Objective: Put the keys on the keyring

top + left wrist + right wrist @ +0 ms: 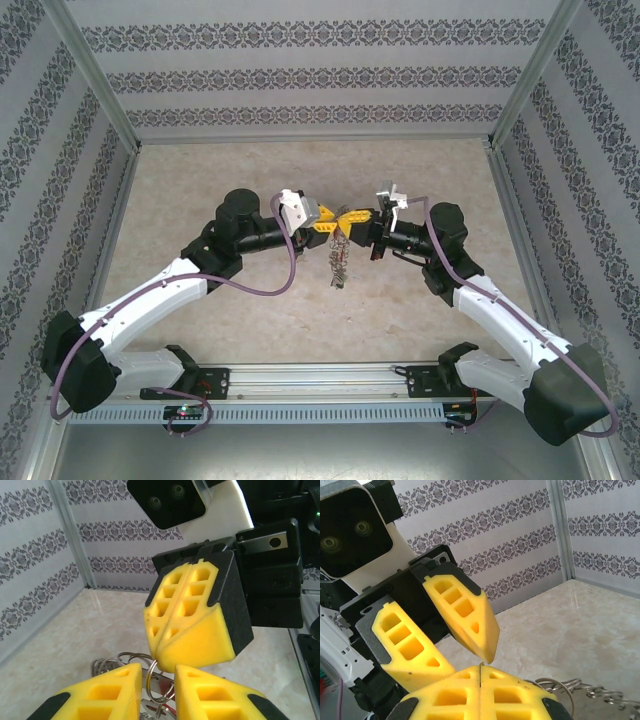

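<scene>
So the right gripper (pixel 161 652) has its pads pressed tight together, apparently nipping the keyring (pixel 340 262) right at its tip, and the bunch hangs straight down below it. The left gripper (pixel 159 671) faces it nose to nose, fingers a bit spread, with one loop sitting in the gap between them. Left one's best placed for the threading, I'd guess

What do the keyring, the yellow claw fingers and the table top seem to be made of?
keyring: thin metal wire, silver-grey and shiny; the loops catch the light.
yellow fingers: probably hard plastic, matte, with open hollow cells and a black backing.
table top: smooth, slightly glossy, beige marbled pattern; stone or printed laminate, the look leaves it open.
</scene>
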{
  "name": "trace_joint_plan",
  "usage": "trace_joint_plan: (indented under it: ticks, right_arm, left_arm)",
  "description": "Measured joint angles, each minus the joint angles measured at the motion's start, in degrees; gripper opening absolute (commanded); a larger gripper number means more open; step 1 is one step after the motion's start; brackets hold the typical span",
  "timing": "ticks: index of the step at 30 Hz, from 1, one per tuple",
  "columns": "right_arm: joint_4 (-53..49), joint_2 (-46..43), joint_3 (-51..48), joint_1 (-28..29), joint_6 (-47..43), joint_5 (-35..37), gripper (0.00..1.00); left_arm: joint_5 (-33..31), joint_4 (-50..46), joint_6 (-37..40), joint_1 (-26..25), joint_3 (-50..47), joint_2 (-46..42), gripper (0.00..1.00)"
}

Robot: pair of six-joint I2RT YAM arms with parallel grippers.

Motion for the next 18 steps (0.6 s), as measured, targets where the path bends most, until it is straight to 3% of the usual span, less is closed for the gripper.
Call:
trace_joint_plan:
  ticks: [11,18]
  right_arm:
    - [-0.9,0.9,0.7,0.1,-1.5,-1.2,0.00]
    - [-1.1,0.9,0.7,0.4,-2.4,-1.7,0.00]
  left_arm:
    - [-2.7,-1.2,-2.8,0.2,0.0,0.0,0.31]
    - [-0.4,-1.2,-4.2,1.2,-0.1,0.0,0.31]
